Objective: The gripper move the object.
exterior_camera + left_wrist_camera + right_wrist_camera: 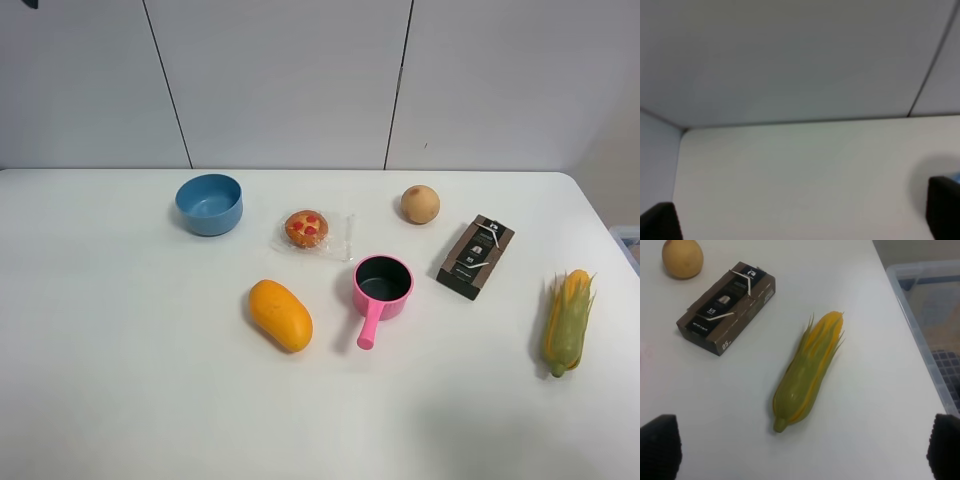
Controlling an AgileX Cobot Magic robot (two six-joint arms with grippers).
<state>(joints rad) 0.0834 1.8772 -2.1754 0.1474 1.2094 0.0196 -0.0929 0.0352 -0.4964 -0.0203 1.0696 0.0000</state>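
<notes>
My left gripper (801,216) and right gripper (802,447) both stand wide apart and empty, neither over the work yet. The small pink toy saucepan with a dark inside (382,283) sits upright mid-table, between the orange plastic mango (280,314) and the dark brown cardboard box (475,257). Its short handle points toward the near edge, clear of neighbours, so I judge that the easiest grip.
</notes>
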